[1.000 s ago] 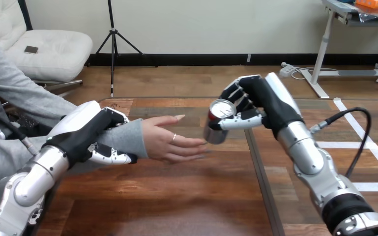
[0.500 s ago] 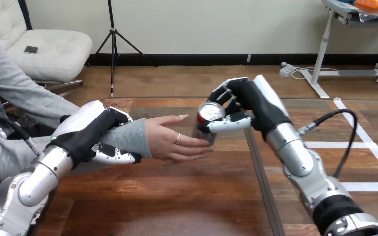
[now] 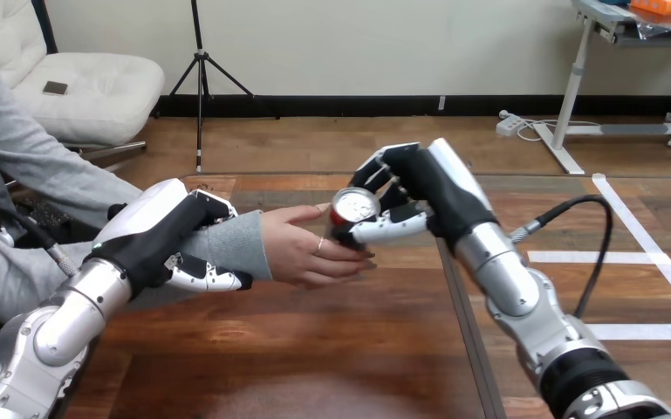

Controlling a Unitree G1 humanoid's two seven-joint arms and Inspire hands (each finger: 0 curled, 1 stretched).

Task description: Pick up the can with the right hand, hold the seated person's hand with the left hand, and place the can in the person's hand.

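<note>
A silver-topped can with a red and dark side [image 3: 352, 209] sits in my right hand [image 3: 423, 188], whose fingers and thumb curl round it. The can hangs just behind the fingers of the person's hand [image 3: 301, 249], which is held thumb up above the table at centre left. Whether the can touches that palm I cannot tell. My left hand [image 3: 161, 231] is shut on the person's wrist, over the grey sleeve [image 3: 231, 244], with its thumb under the sleeve.
The wooden table [image 3: 314, 349] stretches bare in front of both arms. A dark seam [image 3: 458, 305] runs down its right half. A black cable [image 3: 589, 262] loops beside my right forearm.
My right hand has carried the can leftward and slightly down, from beside the person's fingertips to behind their fingers. My left hand keeps its hold on the wrist.
</note>
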